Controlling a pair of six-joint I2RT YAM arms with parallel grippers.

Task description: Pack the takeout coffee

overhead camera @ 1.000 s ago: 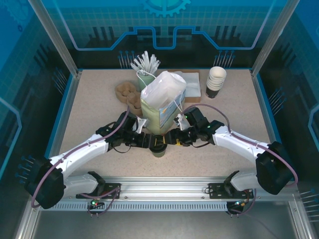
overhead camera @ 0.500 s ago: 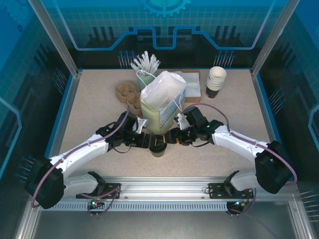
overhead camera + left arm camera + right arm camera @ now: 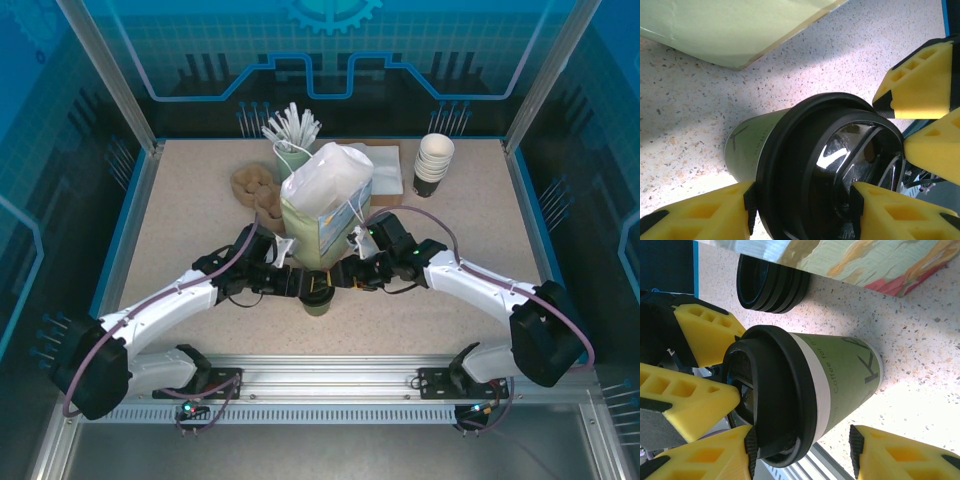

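The takeout coffee [image 3: 318, 296], a green paper cup with a black lid, stands upright just in front of the paper bag [image 3: 327, 205]. My left gripper [image 3: 297, 285] comes at it from the left. In the left wrist view the left gripper [image 3: 802, 207] is half open at the lid's rim and closing. My right gripper [image 3: 345, 277] reaches in from the right. In the right wrist view the right gripper [image 3: 802, 445] is half open at the lid and closing. One pad [image 3: 751, 445] is at the lid and the other stands clear of the body.
A stack of black lids [image 3: 772, 287] lies by the bag's foot. Behind the bag are a cardboard cup carrier [image 3: 253, 186], a green holder of white sticks [image 3: 292, 135], napkins [image 3: 385, 160] and a stack of white-rimmed cups [image 3: 433, 160]. The near table edge is a short way in front of the cup.
The right gripper's jaws have narrowed at the lid and its arm has edged slightly left. The left gripper and the cup stay where they were.
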